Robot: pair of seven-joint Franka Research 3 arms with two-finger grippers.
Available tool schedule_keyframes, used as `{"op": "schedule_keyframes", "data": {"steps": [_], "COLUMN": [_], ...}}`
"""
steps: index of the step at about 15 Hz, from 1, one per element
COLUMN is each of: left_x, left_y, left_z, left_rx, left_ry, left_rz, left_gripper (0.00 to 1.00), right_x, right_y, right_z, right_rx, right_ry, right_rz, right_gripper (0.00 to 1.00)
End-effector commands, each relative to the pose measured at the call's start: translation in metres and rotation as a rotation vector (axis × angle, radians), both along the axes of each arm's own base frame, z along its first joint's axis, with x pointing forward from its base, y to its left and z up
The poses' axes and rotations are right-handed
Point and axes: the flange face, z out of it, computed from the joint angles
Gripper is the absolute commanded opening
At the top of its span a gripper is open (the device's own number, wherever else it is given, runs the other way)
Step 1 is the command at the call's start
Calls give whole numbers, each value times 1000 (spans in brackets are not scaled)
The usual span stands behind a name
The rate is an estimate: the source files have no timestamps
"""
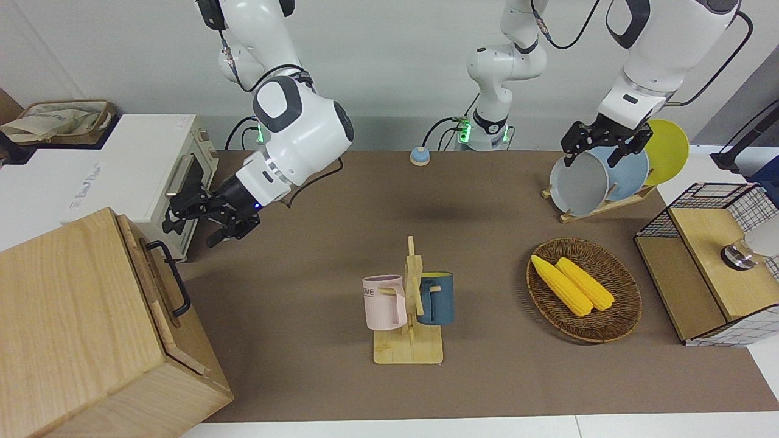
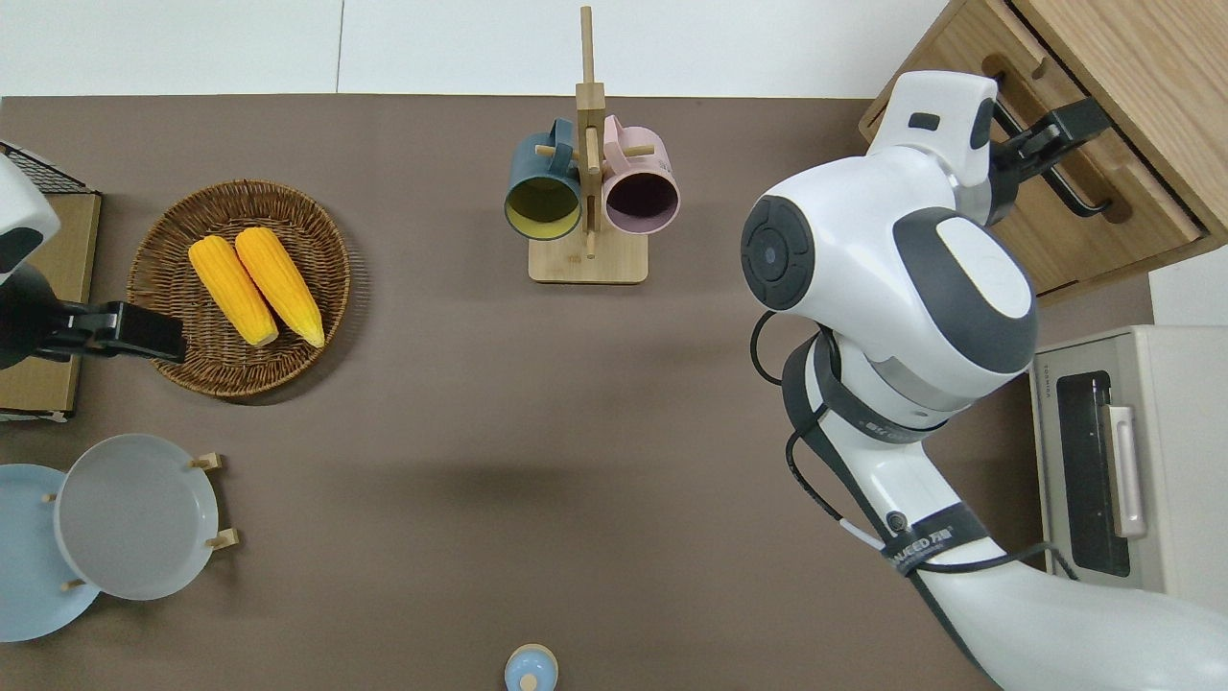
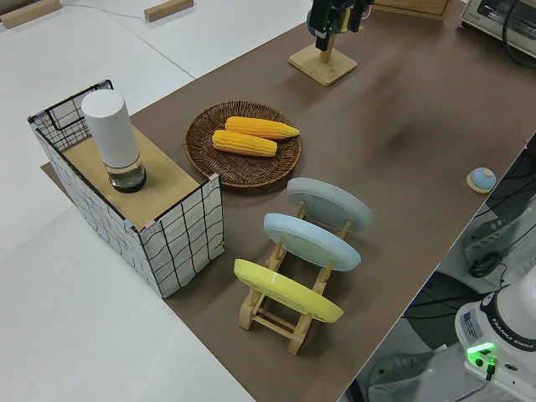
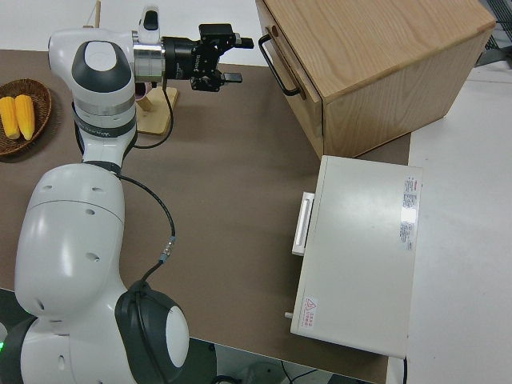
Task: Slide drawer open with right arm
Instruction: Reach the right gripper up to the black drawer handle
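Right end effector (image 1: 204, 222) is turned sideways, pointing at the cabinet (image 1: 79, 322) front, fingers spread, nothing held. It sits just short of the black bar handle (image 1: 172, 286), not touching it as far as the right side view shows. In the overhead view its tips overlap the handle, but that looks like parallax.

Drawer (image 2: 1055, 173) is at the top of the cabinet front, shut or nearly so; the cabinet stands at the right arm's end of the table (image 1: 341, 243), farther from the robots than the white toaster oven (image 1: 146, 176).

Step in hand: approach and grasp the handle. To do it well, I'd:
- line the open fingers up so the bar passes between them, near the bar's middle to avoid racking the drawer
- advance square to the drawer front, then close firmly
- pull straight out along the cabinet's depth axis; the cabinet sits angled on the table, so follow that angle
- watch that the cabinet itself doesn't drag

Left arm parked.
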Motion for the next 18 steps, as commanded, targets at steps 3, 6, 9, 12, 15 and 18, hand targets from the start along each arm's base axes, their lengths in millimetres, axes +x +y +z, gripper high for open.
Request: {"op": "schedule_keyframes", "data": {"steps": [3,6,9,12,15,18], "left_x": [-3,-3,-3,-3,-3,-3], "left_y": [-2,-2,-2,-2,-2,-2], "left_z": [5,6,5,5,6,6], "left_rx": [19,19,19,19,19,19], "left_ry": [4,3,4,4,3,3], "left_rz": [5,5,5,5,5,5], "left_gripper": [993,993,993,993,993,993], "right_x": [-2,2,8,12,16,21], "right_y": [10,10,-5,-15,-21,-34], "right_z": [-56,-77,-96,-105,-119,-121], "right_rx": [-200,-238,-276,-328,-336,-382], "right_ry": [-77,-116,-183,-208,-237,-246], "right_rz": [170,185,176,195,190,200], "right_gripper": [983,983,981,979,979,975]}}
